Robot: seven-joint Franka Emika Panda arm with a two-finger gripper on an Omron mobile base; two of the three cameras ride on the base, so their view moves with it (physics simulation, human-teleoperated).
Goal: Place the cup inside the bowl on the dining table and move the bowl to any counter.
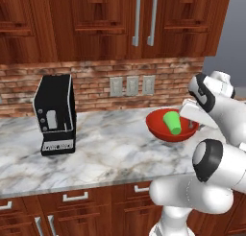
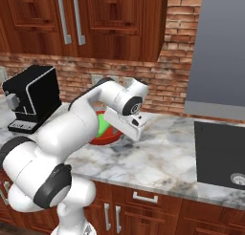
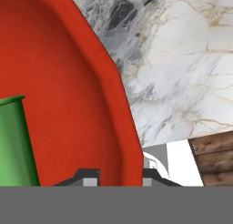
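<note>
- We are on the second step: the cup already leans inside the bowl, and the bowl is over the counter, near the brick wall.
- Our gripper pinches the bowl's rim — one finger inside the wall, one outside.
- We cannot tell whether the bowl rests on the marble or hangs just above it.
- Next, we judge: settle it flat, open the fingers, lift clear without tipping the cup.

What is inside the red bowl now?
The green cup is inside the red bowl, leaning. The bowl's floor under the cup is covered.
</note>
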